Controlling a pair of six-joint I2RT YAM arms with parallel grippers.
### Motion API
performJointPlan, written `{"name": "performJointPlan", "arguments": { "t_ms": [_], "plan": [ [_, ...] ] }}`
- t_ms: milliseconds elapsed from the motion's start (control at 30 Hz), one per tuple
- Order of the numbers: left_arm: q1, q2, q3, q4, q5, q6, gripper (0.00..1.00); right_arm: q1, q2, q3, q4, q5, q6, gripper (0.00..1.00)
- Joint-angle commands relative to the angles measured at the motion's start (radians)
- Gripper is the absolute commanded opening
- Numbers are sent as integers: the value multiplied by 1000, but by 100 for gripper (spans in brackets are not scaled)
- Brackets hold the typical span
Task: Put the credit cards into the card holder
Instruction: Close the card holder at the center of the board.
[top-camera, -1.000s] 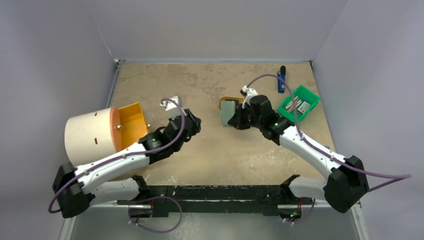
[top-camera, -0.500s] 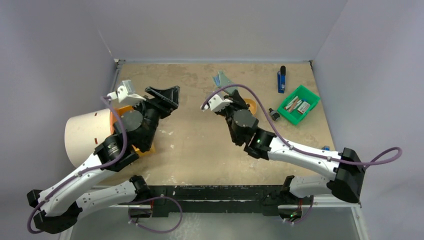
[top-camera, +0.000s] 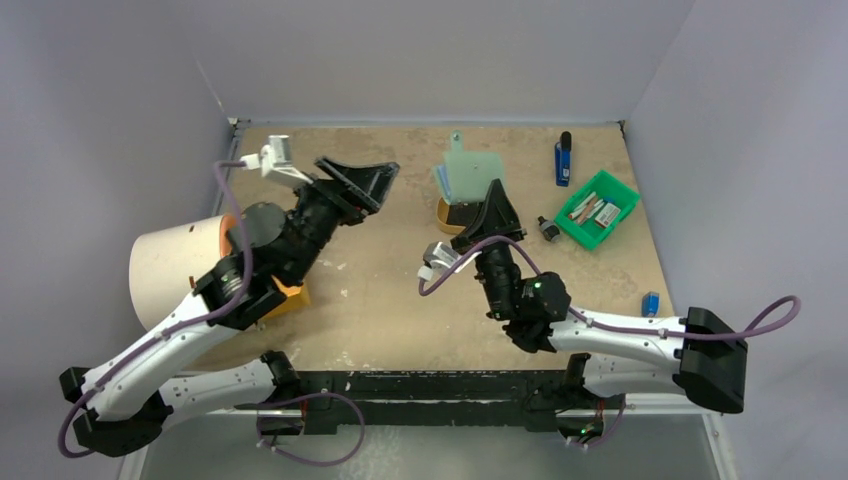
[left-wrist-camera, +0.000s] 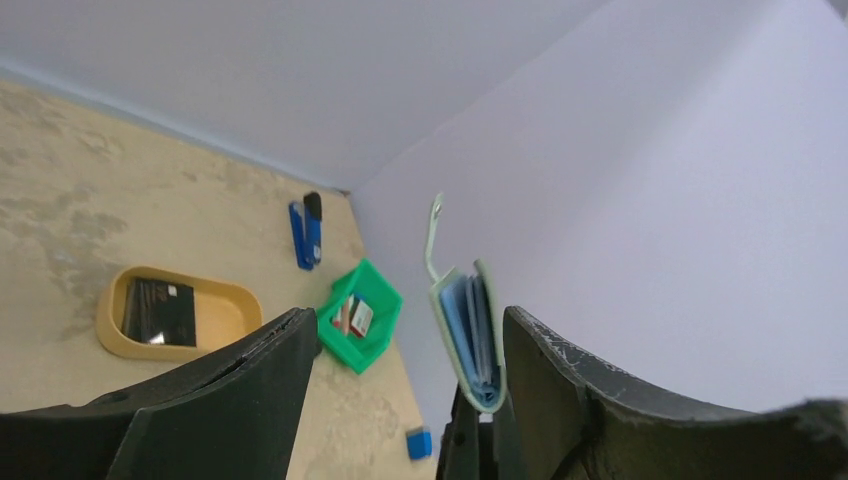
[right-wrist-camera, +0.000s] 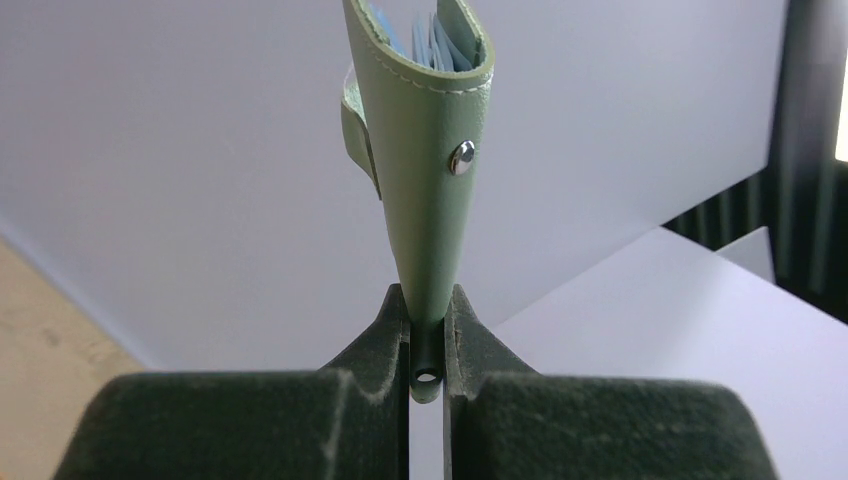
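The sage-green card holder (right-wrist-camera: 430, 180) stands upright in the air, and my right gripper (right-wrist-camera: 427, 300) is shut on its lower edge. Blue plastic sleeves (right-wrist-camera: 430, 40) show inside its open top. From above, the card holder (top-camera: 470, 172) hangs over the back middle of the table, above the right gripper (top-camera: 490, 212). My left gripper (top-camera: 357, 182) is raised to its left, open and holding nothing. In the left wrist view the card holder (left-wrist-camera: 462, 335) with the blue sleeves (left-wrist-camera: 472, 330) appears in the gap of the left gripper (left-wrist-camera: 408, 318), close to the right finger (left-wrist-camera: 600, 400) and apart from it.
A tan oval tray (left-wrist-camera: 225, 300) holding a black square item (left-wrist-camera: 160, 310) lies under the right gripper. A green bin (top-camera: 597, 208), a blue and black stick (top-camera: 563, 158) and a small black piece (top-camera: 546, 228) sit at the back right. A white cylinder (top-camera: 180, 268) lies at the left edge.
Both arms rose from the table. The right gripper lifted the card holder from beside the tray and turned it upright. The left gripper swung up toward the back and opened wide.
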Motion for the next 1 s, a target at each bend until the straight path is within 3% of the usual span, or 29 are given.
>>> {"name": "performJointPlan", "arguments": {
  "t_ms": [0, 167, 267, 400, 500, 667, 967],
  "plan": [
    [4, 56, 31, 67, 182, -53, 68, 20, -33, 6, 185, -69, -143, 0],
    [4, 113, 17, 134, 282, -63, 69, 40, -17, 12, 179, -57, -140, 0],
    [4, 112, -27, 257, 349, -48, 69, 45, -4, 19, 170, -50, -132, 0],
    [4, 83, -71, 330, 343, -51, 73, 51, 10, 22, 170, -43, -131, 0],
    [4, 88, -57, 295, 340, -45, 75, 51, 14, 27, 167, -41, -131, 0],
    [4, 140, 16, 85, 281, -38, 77, 51, 27, 39, 167, -42, -133, 0],
    [4, 117, 20, -5, 198, -94, 79, 51, 27, 45, 167, -38, -141, 0]
  ]
}}
